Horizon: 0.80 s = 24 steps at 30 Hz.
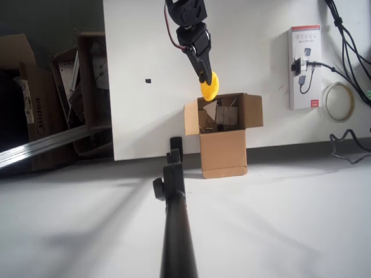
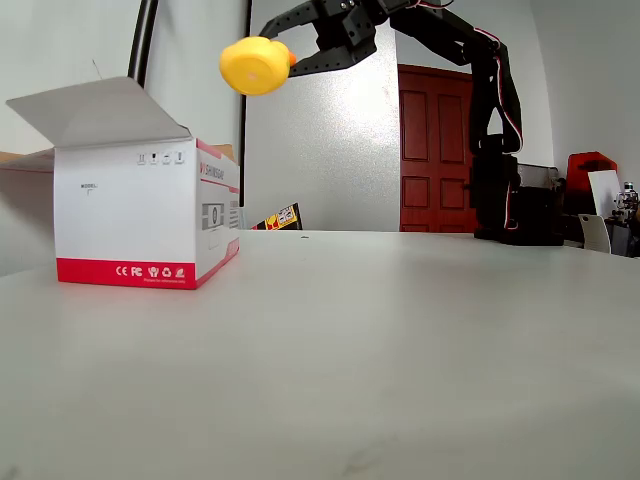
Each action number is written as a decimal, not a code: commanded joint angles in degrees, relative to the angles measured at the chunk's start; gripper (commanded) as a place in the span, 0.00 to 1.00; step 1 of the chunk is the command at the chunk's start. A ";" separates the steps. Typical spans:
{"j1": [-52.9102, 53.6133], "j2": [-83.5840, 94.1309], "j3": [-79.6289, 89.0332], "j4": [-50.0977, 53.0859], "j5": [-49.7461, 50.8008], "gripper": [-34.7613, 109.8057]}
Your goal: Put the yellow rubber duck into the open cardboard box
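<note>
Your overhead view takes in the white bench (image 1: 145, 116) with the open cardboard box (image 1: 223, 136) at its near edge, flaps spread and papery clutter visible inside, plus larger dark cardboard boxes (image 1: 52, 98) off the bench to the left; the fixed view shows none of that interior. There you see the bench (image 2: 350, 350) from low down, a white and red printed carton (image 2: 145, 215) at left with its lid flap raised, and the black arm (image 2: 490, 110) reaching across from the right. The pincer (image 1: 204, 78) is closed on the yellow rubber duck (image 1: 209, 86), fingers narrow around it. In the fixed view the pincer (image 2: 290, 60) holds the duck (image 2: 255, 66) well above the bench; overhead, the duck sits just beyond the box's far flap.
</note>
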 commanded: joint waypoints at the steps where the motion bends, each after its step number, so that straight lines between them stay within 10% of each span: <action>1: -1.05 -2.20 -5.62 -0.18 0.97 0.31; 24: -0.62 -12.66 -15.91 0.88 9.67 0.32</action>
